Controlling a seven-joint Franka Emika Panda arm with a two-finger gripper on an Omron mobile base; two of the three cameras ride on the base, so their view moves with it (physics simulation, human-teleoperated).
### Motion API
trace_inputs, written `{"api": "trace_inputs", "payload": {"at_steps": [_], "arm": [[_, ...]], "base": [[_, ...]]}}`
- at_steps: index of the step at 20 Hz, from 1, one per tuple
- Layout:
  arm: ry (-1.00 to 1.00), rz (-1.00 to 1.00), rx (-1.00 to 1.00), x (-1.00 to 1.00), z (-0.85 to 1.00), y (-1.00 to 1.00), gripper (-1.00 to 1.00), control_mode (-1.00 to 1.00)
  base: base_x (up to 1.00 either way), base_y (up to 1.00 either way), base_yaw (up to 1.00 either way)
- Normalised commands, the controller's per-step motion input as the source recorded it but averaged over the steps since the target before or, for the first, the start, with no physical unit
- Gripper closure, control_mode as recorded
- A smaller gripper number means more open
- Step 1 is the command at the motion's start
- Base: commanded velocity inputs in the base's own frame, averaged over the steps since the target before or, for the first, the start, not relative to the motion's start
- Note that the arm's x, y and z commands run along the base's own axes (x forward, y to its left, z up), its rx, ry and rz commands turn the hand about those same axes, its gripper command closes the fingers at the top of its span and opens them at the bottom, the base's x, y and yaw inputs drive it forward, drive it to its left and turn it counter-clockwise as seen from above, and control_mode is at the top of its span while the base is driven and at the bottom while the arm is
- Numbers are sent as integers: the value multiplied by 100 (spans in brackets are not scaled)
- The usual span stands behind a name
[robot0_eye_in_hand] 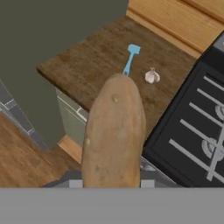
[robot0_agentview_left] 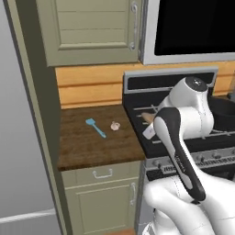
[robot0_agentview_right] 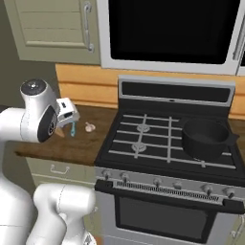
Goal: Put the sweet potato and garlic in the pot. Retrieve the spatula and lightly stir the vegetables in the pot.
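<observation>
One arm is what you have here, bent high above the front left corner of the stove [robot0_agentview_right: 167, 139], its white elbow raised and the hand turned down toward the wooden counter [robot0_agentview_left: 87, 142] that sits left of the stove. In the right base view the gripper [robot0_agentview_right: 63, 125] hangs just off the stove's left edge, over the counter, with the hand's white block above it.

The hand view gives you what the base views mostly hide: the sweet potato [robot0_eye_in_hand: 114, 135] stands tall and close in front of the lens, rising from the bottom edge where the fingertips are. So your gripper is clamped on the sweet potato, and the fingertips themselves show on either side of it. From the left base view you get just a tan tip of the tuber beside the forearm, above the stove's left side; from the right, a small orange end below the hand.

Beyond the tuber, left of the stove on the counter, the garlic [robot0_eye_in_hand: 152, 76] lies nearest the stove's edge. The spatula [robot0_eye_in_hand: 130, 59] lies just beyond it, farther from the stove, head toward the wall, apart from the bulb.

The right base view alone shows you the whole cooktop: the pot [robot0_agentview_right: 206, 139] sits on the stove's right front burner, well apart from the hand. The left base view catches only its dark rim behind the elbow.
</observation>
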Motion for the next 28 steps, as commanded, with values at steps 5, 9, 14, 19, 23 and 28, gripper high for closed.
{"api": "trace_inputs", "payload": {"at_steps": [5, 9, 14, 19, 23, 28], "arm": [[0, 0, 0, 0, 0, 0, 100, 100], [0, 0, 0, 0, 0, 0, 100, 100], [0, 0, 0, 0, 0, 0, 100, 100], [0, 0, 0, 0, 0, 0, 100, 100], [0, 0, 0, 0, 0, 0, 100, 100], [3, 4, 1, 32, 0, -8, 100, -100]], "base": [[2, -66, 0], [2, -88, 0], [8, -90, 0], [29, -82, 0], [36, -67, 1], [29, -31, 7]]}}
